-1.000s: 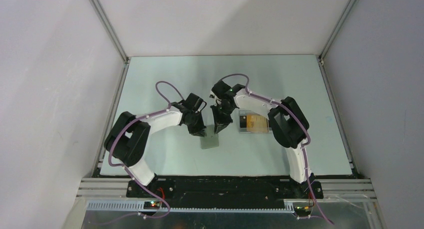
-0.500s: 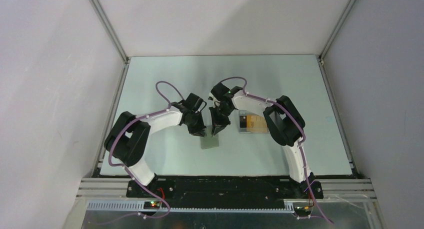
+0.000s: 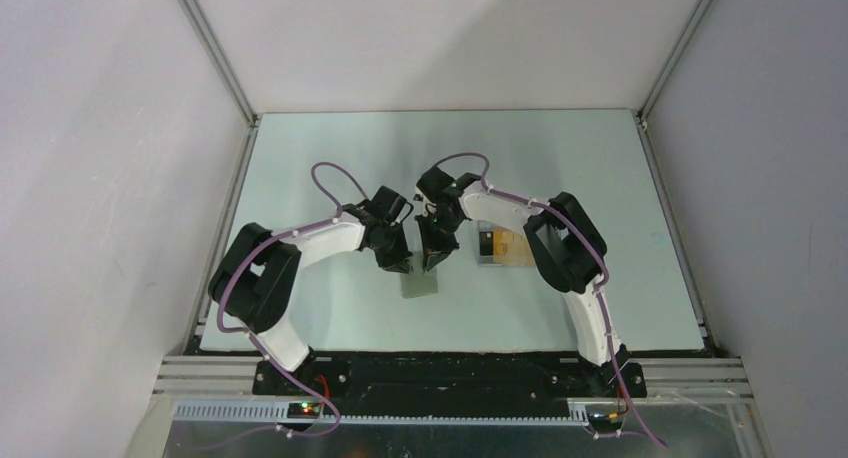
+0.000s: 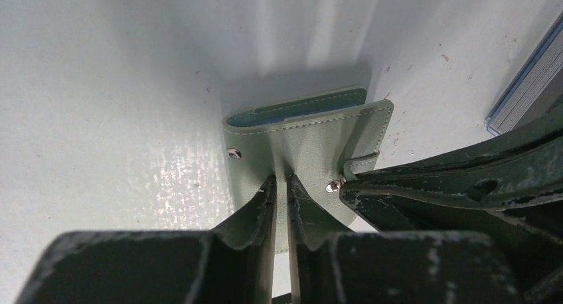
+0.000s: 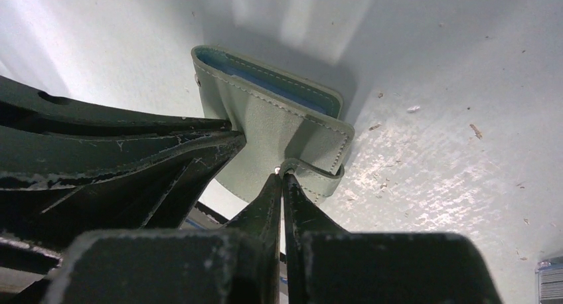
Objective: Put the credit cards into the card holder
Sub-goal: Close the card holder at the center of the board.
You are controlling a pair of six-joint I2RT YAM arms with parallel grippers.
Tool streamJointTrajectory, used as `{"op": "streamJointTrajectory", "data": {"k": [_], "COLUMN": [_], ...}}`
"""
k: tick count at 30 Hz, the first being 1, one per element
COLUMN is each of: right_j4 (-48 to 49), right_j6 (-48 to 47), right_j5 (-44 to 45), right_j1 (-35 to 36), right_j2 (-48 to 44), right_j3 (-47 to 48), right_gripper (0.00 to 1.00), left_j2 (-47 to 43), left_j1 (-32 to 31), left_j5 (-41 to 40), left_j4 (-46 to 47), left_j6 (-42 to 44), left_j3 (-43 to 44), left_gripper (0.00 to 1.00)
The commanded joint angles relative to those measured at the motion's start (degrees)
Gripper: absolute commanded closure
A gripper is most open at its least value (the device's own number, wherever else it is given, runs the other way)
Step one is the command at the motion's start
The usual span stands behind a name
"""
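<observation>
Two grips on the wallet (image 3: 420, 283) at table (image 3: 330, 178) centre: left gripper (image 4: 281, 184) pinches its front flap (image 4: 312, 141), right gripper (image 5: 281, 179) clamps the snap tab (image 5: 319, 174). Likely soft, light, floppy; hold edges, tug gently. Cards (image 3: 505, 246) nearby, right.

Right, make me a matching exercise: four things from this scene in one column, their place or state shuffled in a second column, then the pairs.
Column one
1. left fingers
2. right fingers
3. cards
4. wallet

Column two
A. in the clear tray
B. on the table, slightly open, blue lining showing
C. pinching the snap tab
D. clamped on the wallet's front

Pairs: 1-D, 2-C, 3-A, 4-B
</observation>
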Motion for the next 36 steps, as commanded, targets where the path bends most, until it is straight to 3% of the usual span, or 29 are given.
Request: {"op": "streamJointTrajectory", "data": {"k": [1, 4, 13, 21, 28, 36], "right_j4": [-0.94, -1.01, -0.70, 0.55, 4.36, 6.69], "right_j6": [-0.83, -0.94, -1.02, -0.13, 1.13, 1.37], "right_j5": [3.25, 2.70, 0.98, -2.75, -7.80, -11.50], "right_j1": [2.40, 2.47, 2.55, 0.38, -3.58, -5.93], "right_j2": [2.38, 1.97, -1.62, -8.04, -12.02, -9.51], "right_j3": [2.05, 2.28, 2.40, 0.75, -5.58, -9.41], "right_gripper": [0.95, 0.89, 0.57, 0.42, 0.44, 0.67], "left_j2": [3.57, 3.70, 3.83, 3.92, 4.01, 4.04], "left_j1": [-0.78, -0.76, -0.74, -0.77, -0.77, -0.74], "left_j5": [-0.67, -0.71, -0.74, -0.71, -0.66, -0.66], "left_j4": [1.62, 1.68, 1.62, 1.68, 1.64, 1.67], "left_j6": [0.45, 0.45, 0.44, 0.45, 0.44, 0.42], "left_j3": [-0.53, -0.48, -0.59, -0.59, -0.52, -0.46], "left_gripper": [0.85, 0.85, 0.85, 0.85, 0.85, 0.85]}}
